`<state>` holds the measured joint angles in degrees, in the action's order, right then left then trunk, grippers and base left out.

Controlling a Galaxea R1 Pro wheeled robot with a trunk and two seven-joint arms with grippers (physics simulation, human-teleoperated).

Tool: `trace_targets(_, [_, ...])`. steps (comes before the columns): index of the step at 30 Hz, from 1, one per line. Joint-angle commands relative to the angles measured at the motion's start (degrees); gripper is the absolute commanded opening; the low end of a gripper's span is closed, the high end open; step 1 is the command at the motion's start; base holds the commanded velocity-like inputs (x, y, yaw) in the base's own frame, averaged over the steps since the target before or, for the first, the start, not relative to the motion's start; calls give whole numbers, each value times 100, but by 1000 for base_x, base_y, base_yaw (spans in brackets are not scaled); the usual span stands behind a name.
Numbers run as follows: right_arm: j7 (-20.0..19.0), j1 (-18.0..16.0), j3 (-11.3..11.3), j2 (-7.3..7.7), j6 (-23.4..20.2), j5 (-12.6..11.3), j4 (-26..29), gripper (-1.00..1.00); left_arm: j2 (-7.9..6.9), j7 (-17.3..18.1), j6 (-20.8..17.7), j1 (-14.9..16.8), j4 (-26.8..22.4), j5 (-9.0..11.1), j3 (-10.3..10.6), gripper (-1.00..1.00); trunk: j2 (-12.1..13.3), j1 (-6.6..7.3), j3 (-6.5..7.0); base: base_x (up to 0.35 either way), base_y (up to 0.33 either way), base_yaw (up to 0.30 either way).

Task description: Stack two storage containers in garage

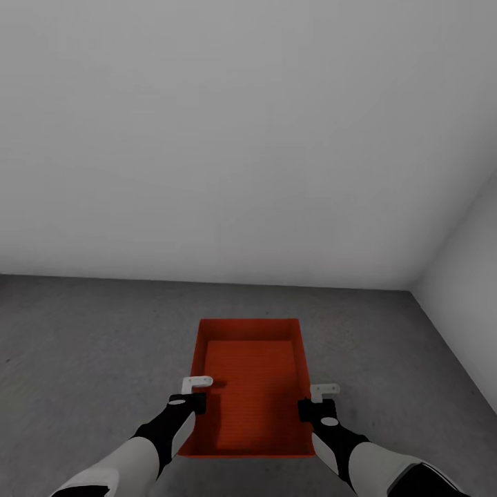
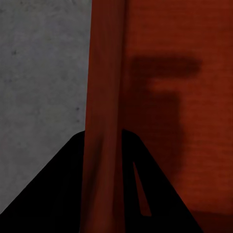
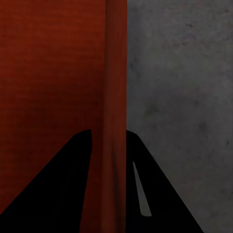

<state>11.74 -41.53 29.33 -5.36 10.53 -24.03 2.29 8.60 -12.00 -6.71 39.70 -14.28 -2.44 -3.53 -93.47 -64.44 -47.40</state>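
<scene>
**Operator:** Storage container (image 1: 252,386), orange-red and open-topped, sits low in front of me over the dark grey concrete floor (image 1: 83,359) of the garage. Plain pale grey walls (image 1: 241,138) meet at a corner to my right.

**Listener:** Is it down on the floor yet?

**Operator:** I cannot tell whether it rests on the concrete or hangs just above it. Both arms hold it. My left gripper (image 1: 197,390) is closed over the left long wall, one finger inside and one outside. My right gripper (image 1: 323,398) pinches the right long wall the same way. Each wrist camera looks straight down its wall, with the thin red edge (image 2: 104,97) clamped between two dark fingers (image 2: 58,194), concrete on one side and the bin's floor on the other.

**Listener:** Anything inside it?

**Operator:** Nothing. The ribbed bottom is bare apart from shadows of my grippers.

**Listener:** How far along are you?

**Operator:** I judge this to be roughly the middle. One bin has reached the garage. I see just this one, with nothing under it but concrete, so I take it to be the bottom one. Left to do: let go of it, fetch the other bin from the living room, and stack that on top.
</scene>
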Motion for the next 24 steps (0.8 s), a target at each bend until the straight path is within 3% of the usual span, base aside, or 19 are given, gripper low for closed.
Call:
trace_targets(1, [40,-4,-42,0,-51,-145,-80,-100,1,-32,-32,3,-34,-81,70,-100,-44,-22,-22,0,0,0])
trace_targets(12, [40,-4,-42,0,-51,-145,-80,-100,1,-33,-32,3,-38,-81,70,-100,-485,-264,-225,0,0,0])
trace_targets(24, [41,-4,-42,0,-51,-146,-80,-100,1,-32,-32,3,-40,-81,71,-100,-966,-527,-537,0,0,0])
